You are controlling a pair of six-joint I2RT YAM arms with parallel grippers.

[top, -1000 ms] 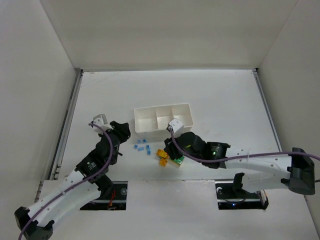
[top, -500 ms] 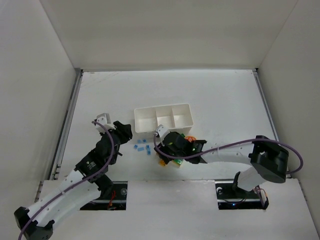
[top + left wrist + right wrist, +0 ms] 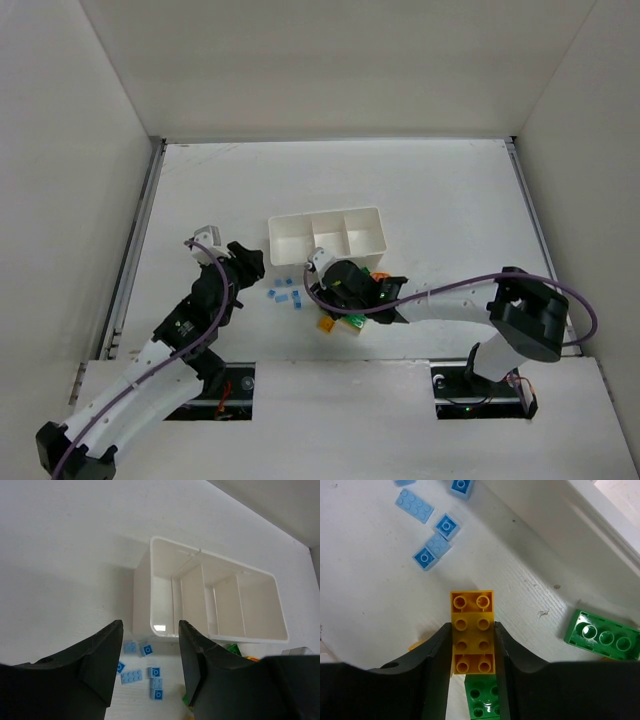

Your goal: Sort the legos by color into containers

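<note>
1. All three compartments point(image 3: 195, 605) of the tray point(image 3: 141, 587) are empty, so nothing is sorted yet.
2. The right gripper point(image 3: 472, 630) is closed on a yellow brick point(image 3: 472, 610) near the tray.
3. The left gripper point(image 3: 150, 625) is open and holds nothing, above the blue bricks point(image 3: 131, 676). Green bricks point(image 3: 602, 635) also wait.
</note>
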